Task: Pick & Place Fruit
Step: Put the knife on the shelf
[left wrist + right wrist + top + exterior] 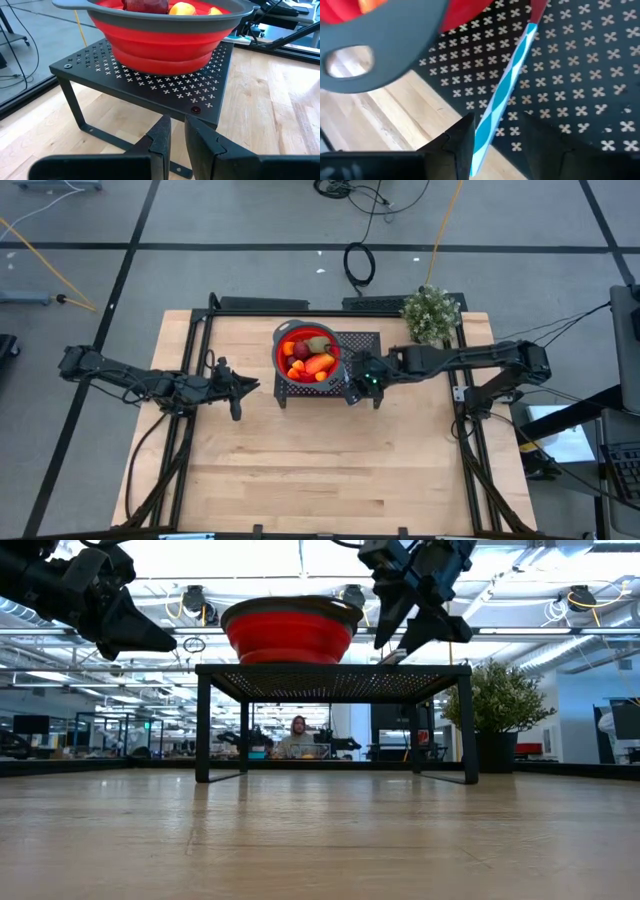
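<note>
Near the middle of the table's (320, 470) far edge stands a black perforated stand (362, 340). A red bowl (277, 352) with a grey rim sits on the stand's left half, and its rim reaches out past the stand's left and far edges. All the fruit (312, 358) lies inside this bowl, heaped together. A green-brown piece (318, 343) lies toward the far side, a dark red one (301, 350) toward the left, and a long orange piece (320, 364) in the middle. The orange piece's long axis runs at a slant to the table's far edge. How the smaller pieces point cannot be told.

The right half of the stand's top is bare. The table's whole near half is open wood, and so is a strip along each side edge. A potted plant (432, 315) stands at the far right corner.

The right gripper (365, 398) hangs over the stand's near right corner, just beside the bowl. Its jaws are apart around a thin blue-and-white striped strip (507, 85). The strip lies on the stand's top against one finger, clear of the other, with its far end pointing past the bowl, toward the stand's far edge.

The left gripper (238, 390) hovers over bare table to the left of the stand, facing it. Its jaws are drawn almost together, with only a slit between them and nothing in it.
</note>
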Available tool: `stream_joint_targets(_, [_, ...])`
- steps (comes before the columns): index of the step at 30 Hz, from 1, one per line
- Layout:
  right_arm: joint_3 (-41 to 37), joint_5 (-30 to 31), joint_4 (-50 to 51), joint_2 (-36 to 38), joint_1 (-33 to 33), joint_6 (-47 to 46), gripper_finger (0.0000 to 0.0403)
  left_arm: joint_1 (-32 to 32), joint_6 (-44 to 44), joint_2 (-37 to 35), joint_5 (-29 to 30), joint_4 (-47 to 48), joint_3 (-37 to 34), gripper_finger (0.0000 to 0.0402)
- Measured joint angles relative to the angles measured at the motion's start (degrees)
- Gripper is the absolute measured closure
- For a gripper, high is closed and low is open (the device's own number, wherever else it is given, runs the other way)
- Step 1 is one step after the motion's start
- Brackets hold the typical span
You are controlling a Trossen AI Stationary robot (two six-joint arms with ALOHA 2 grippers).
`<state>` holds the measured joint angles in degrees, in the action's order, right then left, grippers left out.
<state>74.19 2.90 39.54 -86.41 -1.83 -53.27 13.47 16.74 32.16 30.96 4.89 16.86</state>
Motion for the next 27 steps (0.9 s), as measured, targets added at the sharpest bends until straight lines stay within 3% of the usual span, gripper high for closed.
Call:
stream_joint_targets(12, [0.11,-0.34,-1.73,2.40,-0.11,0.99,0.0264,0.00,-0.02,0.02,0.00,-0.02,0.00,0.0350])
stream_joint_targets(27, [0.04,-7.34,-5.40,0.15,0.06,4.47,0.0265,0.00,0.15,0.00,0.00,-0.39,0.00,0.0350])
